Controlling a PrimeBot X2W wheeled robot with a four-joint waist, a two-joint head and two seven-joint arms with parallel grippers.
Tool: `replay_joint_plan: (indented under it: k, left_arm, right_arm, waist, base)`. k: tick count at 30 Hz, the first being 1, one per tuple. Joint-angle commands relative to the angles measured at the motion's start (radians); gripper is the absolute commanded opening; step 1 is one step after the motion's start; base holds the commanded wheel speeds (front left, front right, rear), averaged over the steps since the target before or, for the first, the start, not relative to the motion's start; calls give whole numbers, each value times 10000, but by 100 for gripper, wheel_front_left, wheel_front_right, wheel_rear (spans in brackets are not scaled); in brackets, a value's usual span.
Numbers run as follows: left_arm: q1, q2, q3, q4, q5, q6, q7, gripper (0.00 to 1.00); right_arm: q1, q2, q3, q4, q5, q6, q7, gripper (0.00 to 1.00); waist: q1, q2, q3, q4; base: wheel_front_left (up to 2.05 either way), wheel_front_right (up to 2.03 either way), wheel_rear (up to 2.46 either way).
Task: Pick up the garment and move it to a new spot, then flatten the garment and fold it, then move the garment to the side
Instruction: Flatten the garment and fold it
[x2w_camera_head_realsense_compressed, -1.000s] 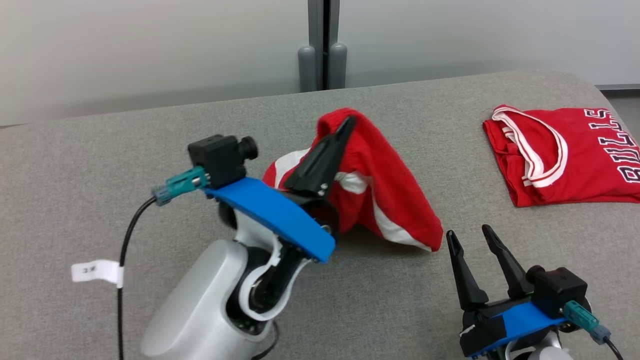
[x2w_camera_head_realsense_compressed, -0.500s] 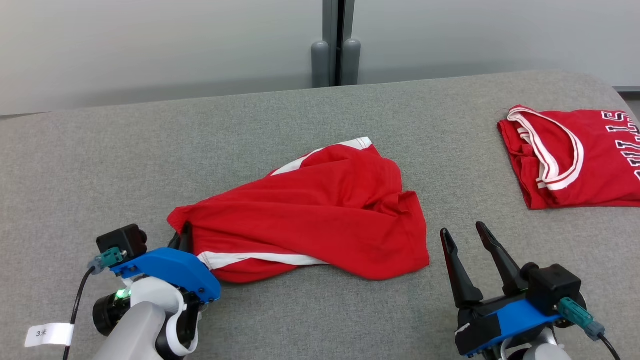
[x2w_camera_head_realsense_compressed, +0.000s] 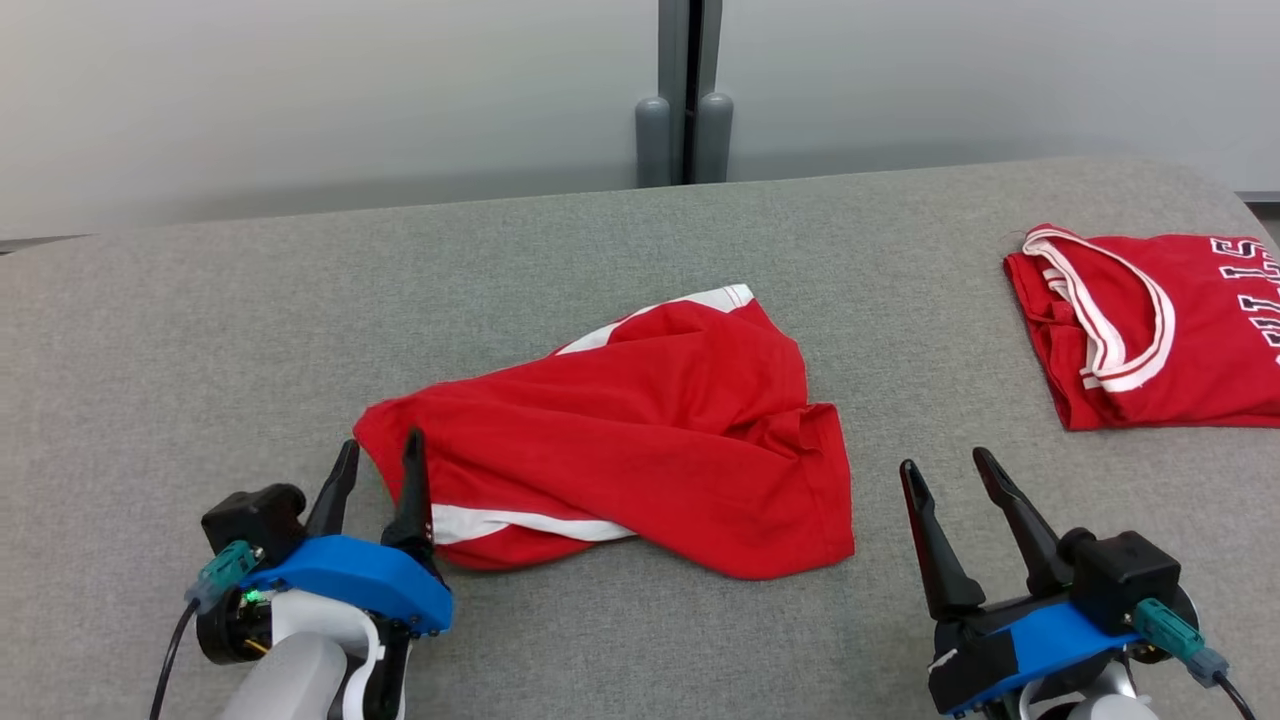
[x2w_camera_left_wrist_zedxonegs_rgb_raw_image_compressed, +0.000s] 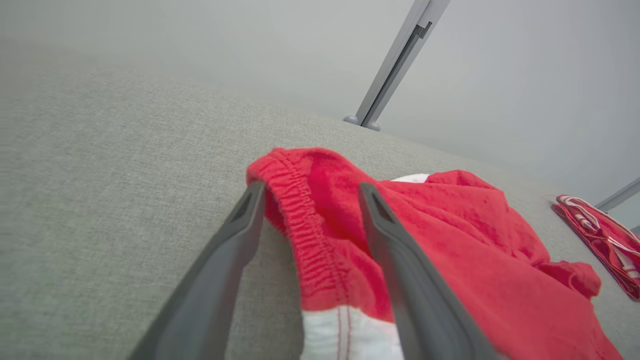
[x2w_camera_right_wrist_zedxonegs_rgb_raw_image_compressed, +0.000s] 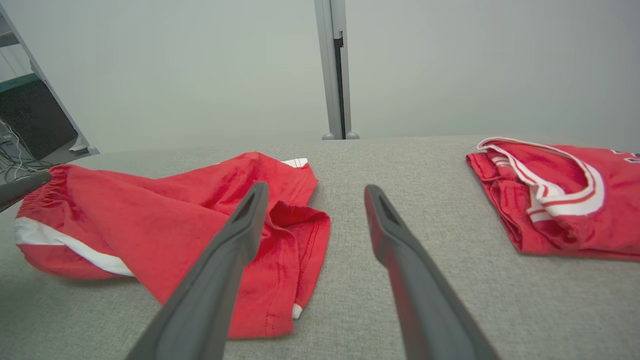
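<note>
One red garment (x2w_camera_head_realsense_compressed: 640, 440) crumpled on grey table (x2w_camera_head_realsense_compressed: 200, 330)
Left gripper (x2w_camera_head_realsense_compressed: 378, 468) spread wide, straddling waistband (x2w_camera_left_wrist_zedxonegs_rgb_raw_image_compressed: 295, 220) ungripped; right gripper (x2w_camera_head_realsense_compressed: 947, 466) spread, empty

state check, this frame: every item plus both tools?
red shorts: lying rumpled on the table, not flattened, not folded
red jersey: folded, lying flat at the table's right side
left tool: open, fingers either side of the shorts' waistband corner, not clamped
right tool: open, empty, clear of the shorts
</note>
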Motion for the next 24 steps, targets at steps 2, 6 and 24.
replay_joint_plan:
  k: [2, 6, 24]
  left_arm:
    - [332, 126, 225, -470, 333, -155, -120, 100]
    - [1098, 1, 1335, -1946, 1171, -380, -142, 100]
    - [3285, -1159, 4053, -3514, 4583, -1689, -153, 100]
  right_arm:
    - [130, -4, -114, -129, -74, 2, 57, 100]
    - [223, -4, -300, -310, -159, 2, 138, 100]
    - [-413, -12, -633, 626, 125, 2, 2701, 100]
  waist:
    - [0, -1, -69, 157]
    - [0, -1, -112, 418]
    - [0, -1, -231, 1078]
  base:
    - [0, 0, 0]
    - [0, 0, 0]
    - [0, 0, 0]
